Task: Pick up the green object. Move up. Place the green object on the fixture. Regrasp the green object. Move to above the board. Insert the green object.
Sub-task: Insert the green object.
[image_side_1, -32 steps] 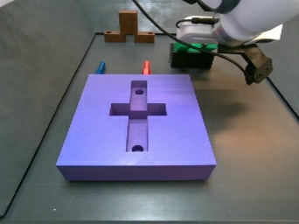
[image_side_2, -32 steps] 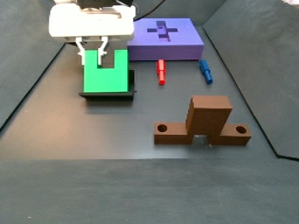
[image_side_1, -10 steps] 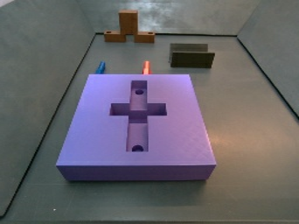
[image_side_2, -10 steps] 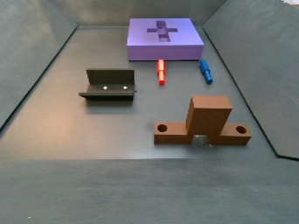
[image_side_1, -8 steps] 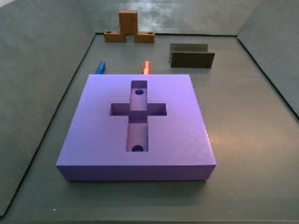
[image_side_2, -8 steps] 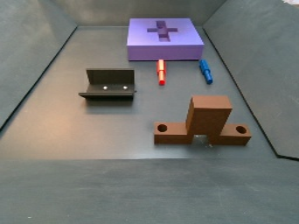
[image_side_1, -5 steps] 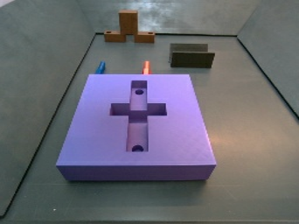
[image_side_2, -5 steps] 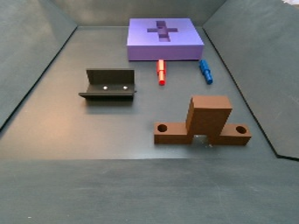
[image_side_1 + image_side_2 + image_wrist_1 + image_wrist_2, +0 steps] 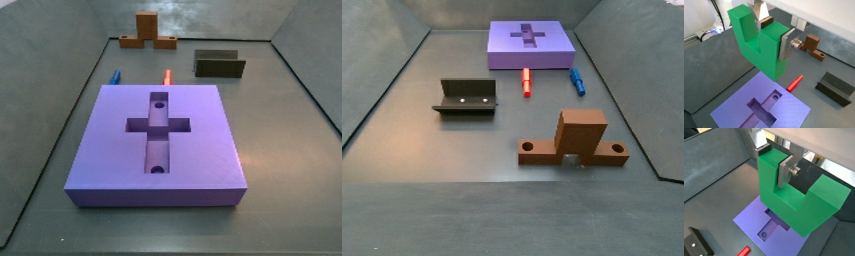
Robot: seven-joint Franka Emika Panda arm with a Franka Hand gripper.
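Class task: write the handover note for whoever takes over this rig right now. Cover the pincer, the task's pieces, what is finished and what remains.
Pincer: shut on the green object, out of both side views, high above the board.
Fixture: empty on the floor.
Board: cross recess unfilled.
Done: the piece is in the grasp, above the board.
Left: lower and insert the green object.

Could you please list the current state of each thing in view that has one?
Pincer: shut on the green piece, above the board, outside both side views.
Green piece: held, prongs up, off the fixture.
Fixture: empty.
Board: cross recess empty.
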